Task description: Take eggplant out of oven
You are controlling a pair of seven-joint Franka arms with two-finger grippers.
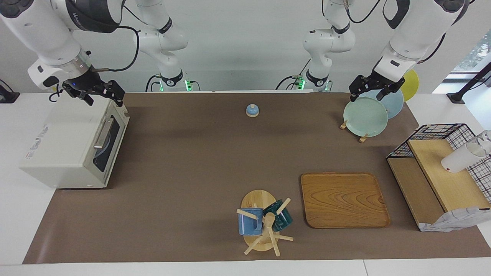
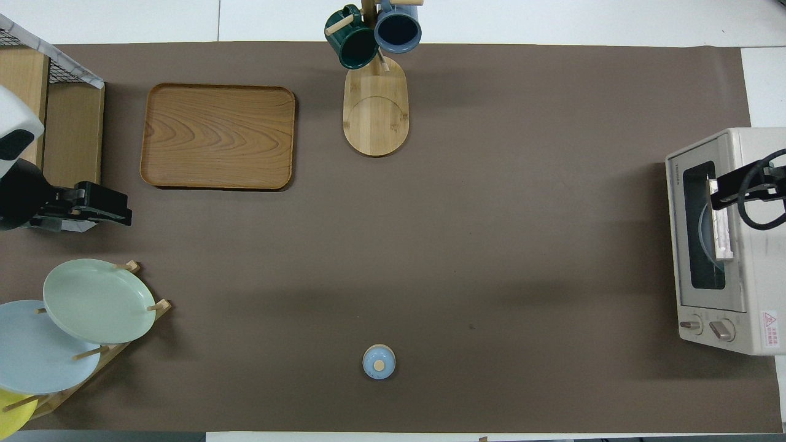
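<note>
One oven [image 1: 65,153] is sitting at the left edge of the facing view, at the right arm's end of the desk [image 1: 199,161]. It is a cream-white box, and its dark glass door [image 1: 109,147] is standing closed with the silver bar handle [image 1: 102,134] across it. Only a pale round shape is showing through the glass, so the eggplant is not showing in either view and I cannot tell where it is lying.

Also on the desk:
- Three plates are leaning in one wooden stand: a green one [image 1: 365,116], a light blue one [image 1: 393,103] and a yellow one [image 1: 410,84], in the upper part of the frame at the left arm's end.
- Two mugs, a blue one [image 1: 250,221] and a dark green one [image 1: 279,217], are hanging on one mug tree [image 1: 264,234] in the lower middle of the frame.
- One wooden tray [image 1: 343,199] is lying beside the mug tree.
- One small blue knobbed lid [image 1: 252,110] is sitting in the upper middle of the frame.
- One wire rack [image 1: 441,168] with wooden shelves is carrying one white cup [image 1: 462,157].

The right end effector [image 1: 104,100] is hovering over the oven's top edge, above the door, with its fingers spread. The left end effector [image 1: 367,96] is hanging beside the green plate with its fingers spread as well, holding nothing.
</note>
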